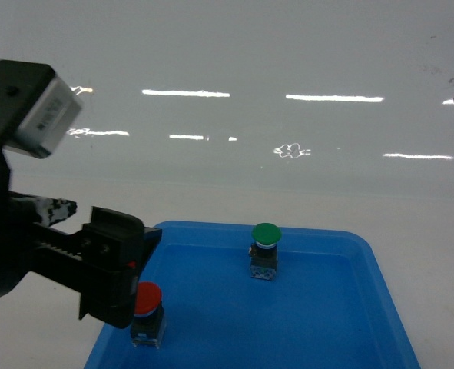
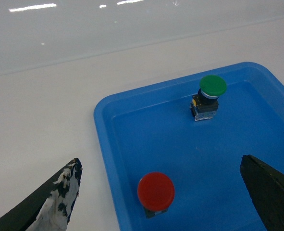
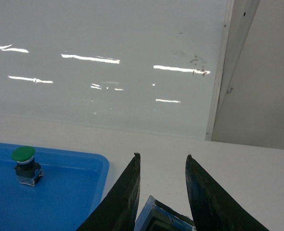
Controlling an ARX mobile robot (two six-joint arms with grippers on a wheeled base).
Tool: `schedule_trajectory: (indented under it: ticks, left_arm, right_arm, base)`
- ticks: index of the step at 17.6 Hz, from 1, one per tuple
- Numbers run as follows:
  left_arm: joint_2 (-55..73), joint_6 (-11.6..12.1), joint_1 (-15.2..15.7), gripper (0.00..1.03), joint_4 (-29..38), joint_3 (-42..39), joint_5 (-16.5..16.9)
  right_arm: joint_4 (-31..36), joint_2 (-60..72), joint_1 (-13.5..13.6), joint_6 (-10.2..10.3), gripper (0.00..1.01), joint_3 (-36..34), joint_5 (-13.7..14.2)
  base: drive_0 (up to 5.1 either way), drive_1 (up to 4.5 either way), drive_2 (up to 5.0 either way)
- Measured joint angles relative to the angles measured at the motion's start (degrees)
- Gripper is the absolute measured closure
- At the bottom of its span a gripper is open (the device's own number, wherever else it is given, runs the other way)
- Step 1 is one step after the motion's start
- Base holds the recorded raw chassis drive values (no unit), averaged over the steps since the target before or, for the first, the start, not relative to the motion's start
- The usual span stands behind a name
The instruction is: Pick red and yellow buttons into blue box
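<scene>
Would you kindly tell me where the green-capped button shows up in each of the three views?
Head: green-capped button stands in the shallow blue tray, upper middle.
Left wrist: upper right, near the tray's far wall.
Right wrist: lower left.
Shared landmark: the tray's far rim, right behind the button in every view.

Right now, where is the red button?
The red button stands in the shallow blue tray, front-left corner in the head view, below the open left gripper.

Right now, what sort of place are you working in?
Probably a lab or test bench: a plain white tabletop against a glossy white wall panel, with a shallow blue tray holding industrial push-buttons.
</scene>
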Motion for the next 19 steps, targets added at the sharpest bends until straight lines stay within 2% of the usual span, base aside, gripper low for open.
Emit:
schedule_trajectory:
  ticks: [4,7,15,19]
  left_arm:
    - [14.3,3.1,0.0,0.05,-7.0,9.4,-0.5]
    - [19.5,3.5,0.8,0.05,-11.9,16.0,0.2]
    - [26.1,3.5,-0.9,0.05,-12.8,18.4,0.2]
    - [27.7,3.3,-0.5,0.05,-10.1,16.7,-1.6]
  right_arm:
    - [0.0,0.0,0.0,0.0,0.74,0.0,0.0]
    - [0.0,0.0,0.0,0.0,0.74,0.0,0.0]
    - [0.0,0.0,0.0,0.0,0.74,0.0,0.0]
    - [0.0,0.0,0.0,0.0,0.74,0.0,0.0]
  base:
    - [0.0,0.00,0.0]
    - [0.0,0.00,0.0]
    - [0.0,0.00,0.0]
    - [0.0,0.00,0.0]
